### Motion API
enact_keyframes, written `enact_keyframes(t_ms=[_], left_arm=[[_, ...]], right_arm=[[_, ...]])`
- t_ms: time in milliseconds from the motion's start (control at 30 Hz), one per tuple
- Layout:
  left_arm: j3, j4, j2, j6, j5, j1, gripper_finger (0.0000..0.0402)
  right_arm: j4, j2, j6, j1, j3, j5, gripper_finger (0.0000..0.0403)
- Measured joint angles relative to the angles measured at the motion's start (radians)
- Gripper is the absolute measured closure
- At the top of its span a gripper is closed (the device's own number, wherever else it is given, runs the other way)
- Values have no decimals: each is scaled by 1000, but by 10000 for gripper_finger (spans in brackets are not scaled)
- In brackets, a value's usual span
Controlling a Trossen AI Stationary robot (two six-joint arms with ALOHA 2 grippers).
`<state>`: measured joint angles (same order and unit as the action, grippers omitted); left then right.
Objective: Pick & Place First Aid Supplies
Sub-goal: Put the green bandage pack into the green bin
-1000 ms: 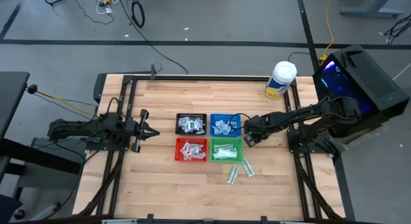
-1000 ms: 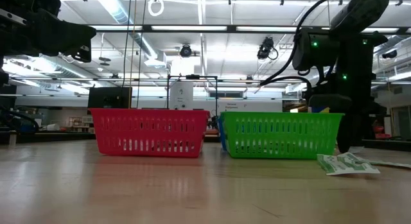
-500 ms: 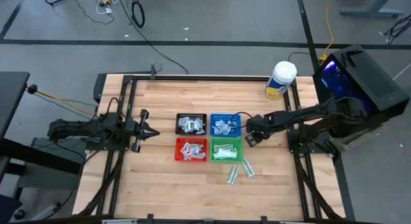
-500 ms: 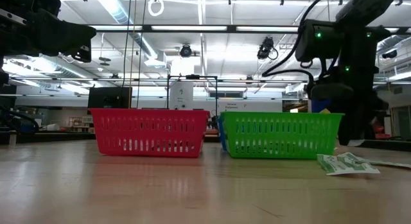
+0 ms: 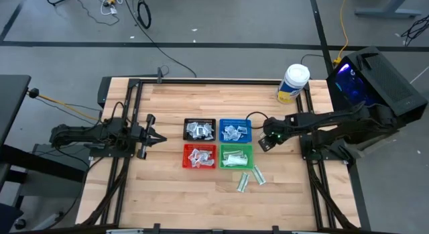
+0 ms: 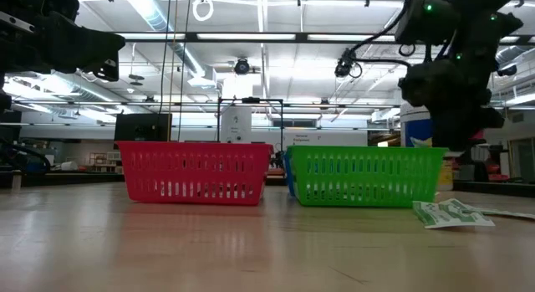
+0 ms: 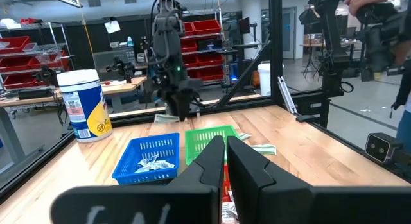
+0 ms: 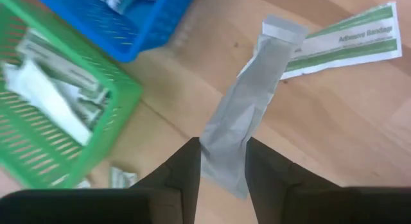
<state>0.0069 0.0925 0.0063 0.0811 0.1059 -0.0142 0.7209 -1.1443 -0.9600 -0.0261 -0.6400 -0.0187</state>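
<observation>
Black (image 5: 200, 129), blue (image 5: 235, 130), red (image 5: 200, 156) and green (image 5: 236, 157) mesh trays stand mid-table with small packets inside. My right gripper (image 5: 266, 141) hangs just right of the blue and green trays. It is shut on a long grey-white packet (image 8: 247, 102), one of the first aid supplies. A white-and-green packet (image 8: 347, 47) lies flat on the wood beneath it. Two more packets (image 5: 242, 182) (image 5: 258, 176) lie near the green tray. My left gripper (image 5: 151, 132) waits shut at the table's left, pointing level toward the trays. My right gripper pinches one end of the long packet (image 8: 225, 161) between its two fingers, which stand on the packet's two long edges. The fingers (image 8: 189, 166) come from above, slanting steeply down. The packet runs on beyond the fingertips, its free end (image 8: 279, 28) hanging lowest above the wood.
A big white jar with a yellow label (image 5: 293, 83) stands at the far right corner. A black frame rail (image 5: 201, 80) runs around the table. Bare wood lies along the near edge and between my left gripper and the trays.
My right gripper has risen and drawn back a little toward the table's right edge, staying shut.
</observation>
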Motion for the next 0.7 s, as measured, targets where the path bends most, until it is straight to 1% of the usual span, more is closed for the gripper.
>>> enact_keyframes(t_ms=[100,233,500,700], left_arm=[[0,0,0,0,0,0,376],[0,0,0,0,0,0,376],[0,0,0,0,0,0,376],[0,0,0,0,0,0,376]], right_arm=[[30,20,19,0,-29,1,286],[35,28,100,0,-81,2,286],[0,25,405,4,-207,6,286],[-67,-29,620,39,-293,6,286]])
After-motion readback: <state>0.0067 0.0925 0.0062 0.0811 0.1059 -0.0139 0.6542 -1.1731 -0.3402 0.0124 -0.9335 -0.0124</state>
